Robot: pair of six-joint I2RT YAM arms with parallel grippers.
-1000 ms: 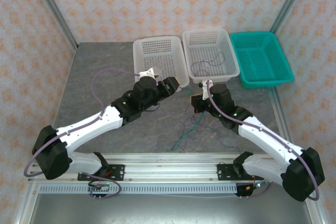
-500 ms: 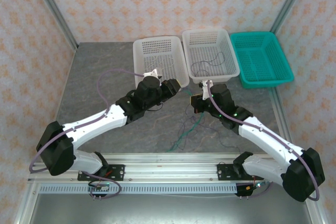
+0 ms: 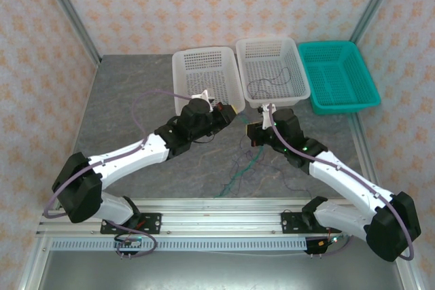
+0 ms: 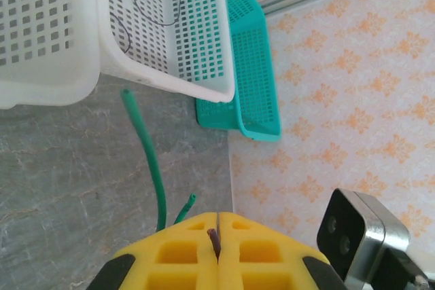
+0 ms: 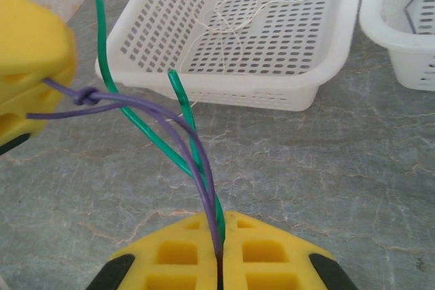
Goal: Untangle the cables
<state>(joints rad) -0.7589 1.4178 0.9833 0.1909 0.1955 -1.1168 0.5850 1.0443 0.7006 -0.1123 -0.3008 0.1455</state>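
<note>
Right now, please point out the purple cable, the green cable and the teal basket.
purple cable (image 5: 86,96), right wrist view, on its knot.
green cable (image 4: 144,142), left wrist view, middle of the strand.
teal basket (image 3: 327,45), top external view, far rim.
</note>
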